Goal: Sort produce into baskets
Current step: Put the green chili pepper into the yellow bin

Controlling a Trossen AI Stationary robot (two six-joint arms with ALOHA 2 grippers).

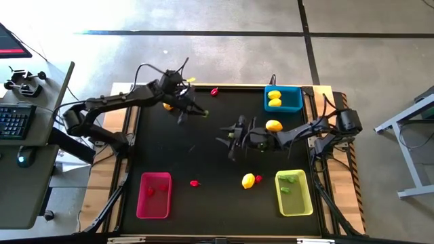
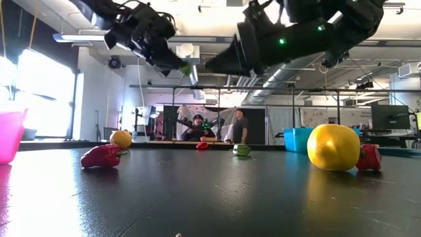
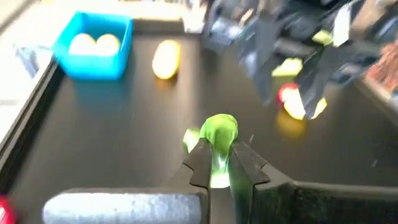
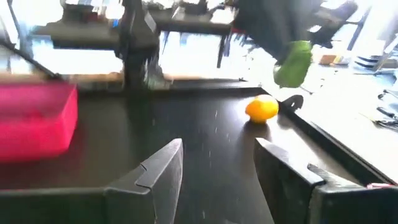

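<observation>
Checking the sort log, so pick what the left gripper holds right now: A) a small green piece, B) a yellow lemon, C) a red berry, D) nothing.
A: in the left wrist view the left gripper is shut on the small green piece, lifted above the table; the high view shows green at its fingertips too.
</observation>
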